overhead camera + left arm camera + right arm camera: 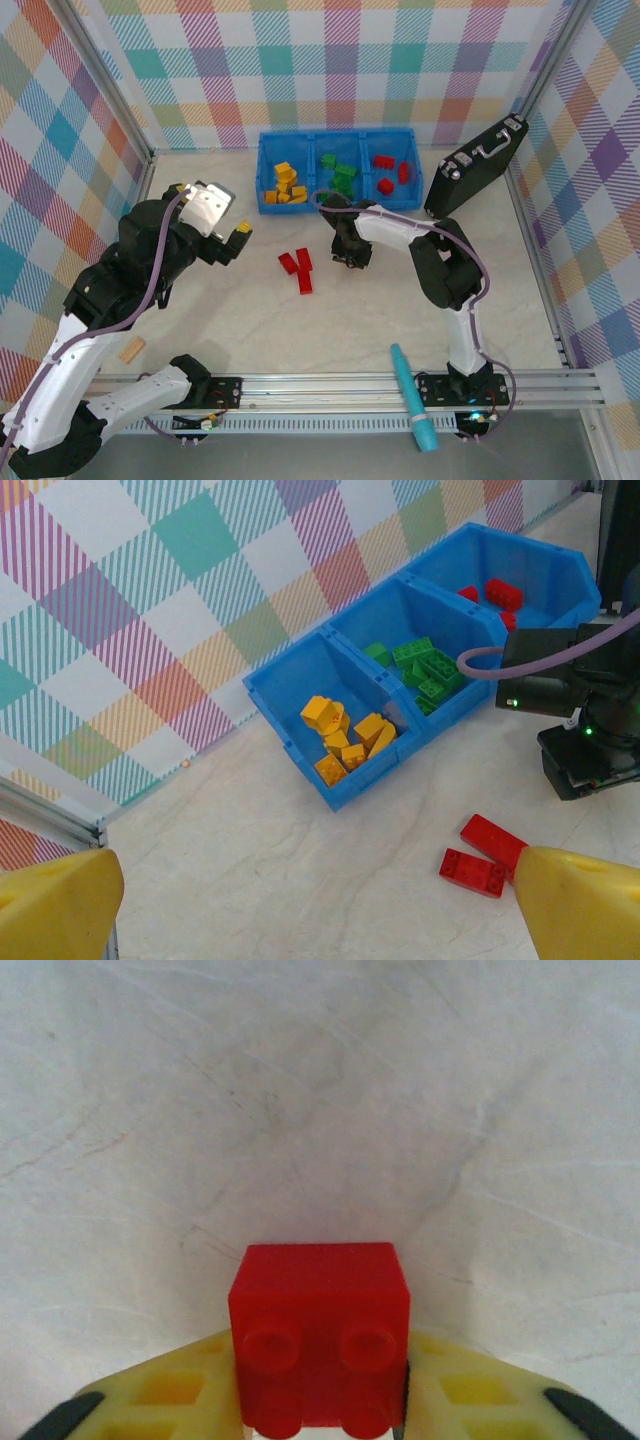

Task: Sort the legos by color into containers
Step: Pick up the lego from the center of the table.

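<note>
Three compartments in the blue tray [337,136] at the far side of the desk [200,320]: yellow/orange bricks [283,185] left, green bricks [340,175] middle, red bricks [390,172] right. The right claw [352,252] sits just in front of the middle compartment. It is pinching a red brick [320,1325] between its yellow fingers [170,1395], studs toward the wrist camera. Can't tell if that brick is off the surface. A few loose red bricks [298,268] lie on the desk just left of it, between the two claws. The left claw [238,238] is spread wide, holding nothing, above the desk left of those. Black case [475,165] stands right of the tray, teal tool [410,395] by the front rail, tan block [132,348] front left.
</note>
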`<state>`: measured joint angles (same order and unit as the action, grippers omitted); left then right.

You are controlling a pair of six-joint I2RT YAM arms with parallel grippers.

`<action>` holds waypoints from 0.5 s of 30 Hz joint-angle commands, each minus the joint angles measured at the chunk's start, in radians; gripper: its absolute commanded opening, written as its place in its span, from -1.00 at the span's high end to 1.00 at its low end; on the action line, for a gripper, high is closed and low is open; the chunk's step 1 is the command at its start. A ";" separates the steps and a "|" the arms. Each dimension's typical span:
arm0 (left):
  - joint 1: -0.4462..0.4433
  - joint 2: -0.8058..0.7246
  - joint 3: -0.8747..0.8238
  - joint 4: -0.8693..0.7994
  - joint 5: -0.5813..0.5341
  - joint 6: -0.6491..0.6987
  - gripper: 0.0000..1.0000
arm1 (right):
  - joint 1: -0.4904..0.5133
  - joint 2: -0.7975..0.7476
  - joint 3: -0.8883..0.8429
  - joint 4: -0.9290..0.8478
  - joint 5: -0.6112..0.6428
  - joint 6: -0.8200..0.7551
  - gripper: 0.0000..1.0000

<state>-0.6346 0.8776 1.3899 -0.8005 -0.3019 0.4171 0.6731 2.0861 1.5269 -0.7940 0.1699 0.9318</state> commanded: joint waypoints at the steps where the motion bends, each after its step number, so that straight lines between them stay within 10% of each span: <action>1: -0.013 -0.004 -0.009 0.029 -0.017 0.018 -1.00 | -0.014 0.050 0.026 0.021 0.000 -0.057 0.39; 15: -0.013 0.071 0.033 0.020 -0.037 0.034 -1.00 | -0.181 -0.059 0.187 -0.065 0.112 -0.378 0.52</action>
<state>-0.6346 0.9394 1.3911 -0.8009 -0.3130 0.4324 0.5320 2.0869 1.6375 -0.8433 0.2306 0.6670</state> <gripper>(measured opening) 0.998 0.313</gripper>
